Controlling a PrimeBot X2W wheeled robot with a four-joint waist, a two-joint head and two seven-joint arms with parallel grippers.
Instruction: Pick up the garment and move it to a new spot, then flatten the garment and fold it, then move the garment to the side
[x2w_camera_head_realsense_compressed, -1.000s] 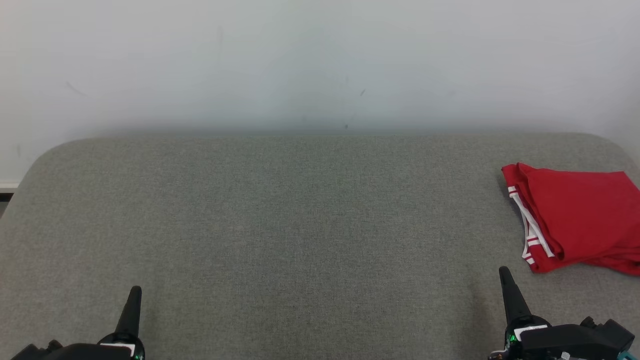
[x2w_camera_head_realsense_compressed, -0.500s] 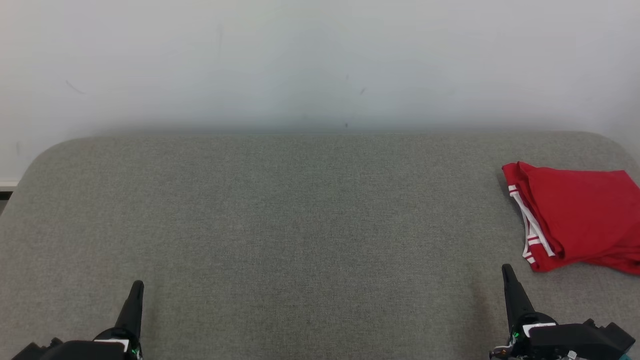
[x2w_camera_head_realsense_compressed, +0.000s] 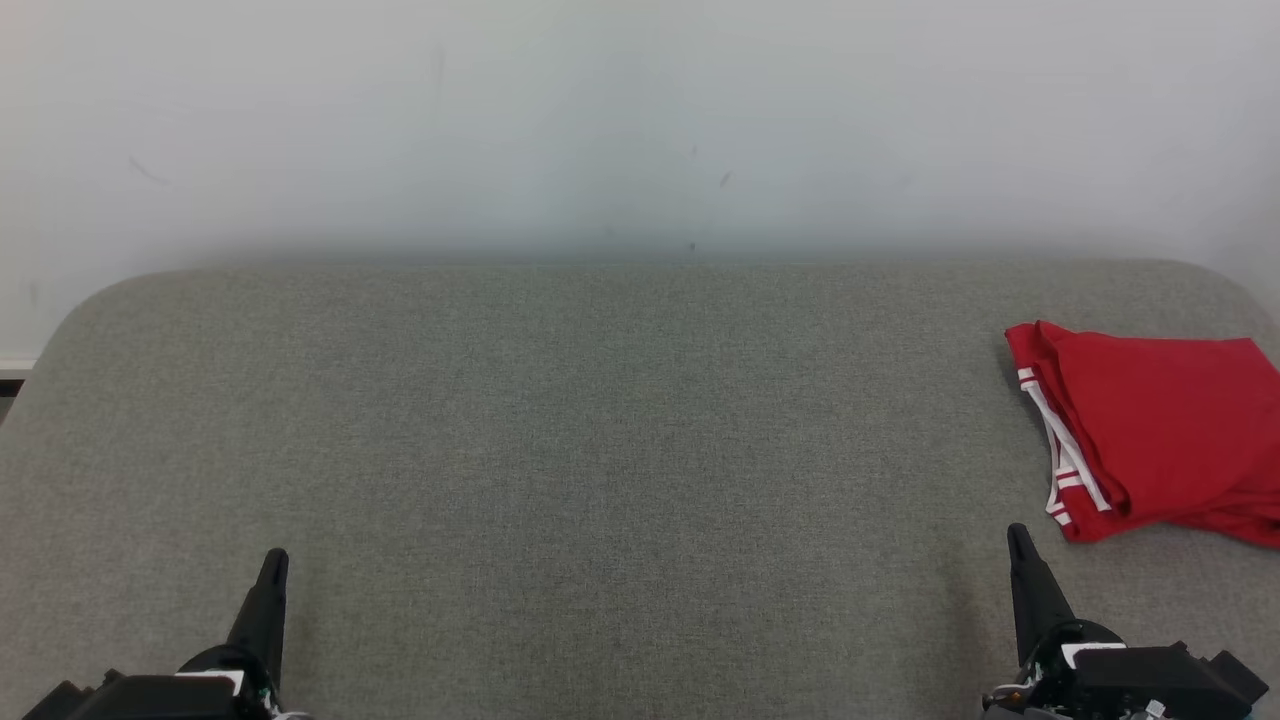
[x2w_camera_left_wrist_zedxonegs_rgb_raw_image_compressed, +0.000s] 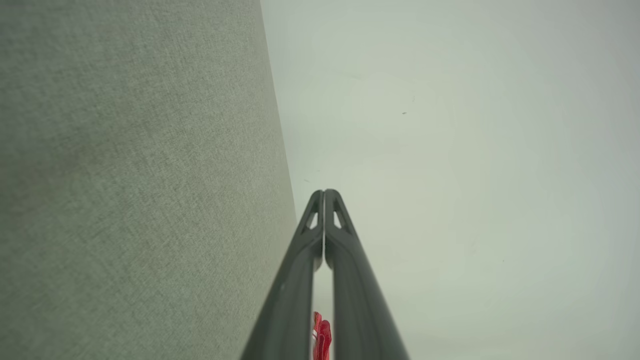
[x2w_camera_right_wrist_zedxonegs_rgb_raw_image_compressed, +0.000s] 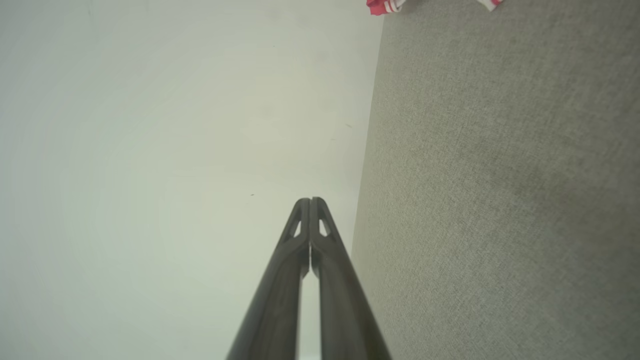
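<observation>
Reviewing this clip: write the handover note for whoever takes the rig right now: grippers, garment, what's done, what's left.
Left gripper: shut, empty, at the surface's near left.
Right gripper: shut, empty, near right, short of the garment, not touching.
Red garment with white stripes: folded, at the right edge of the grey fabric surface.
Done, by the look: fold and move aside.
Left: likely nothing; its near edge looks slightly rumpled.
</observation>
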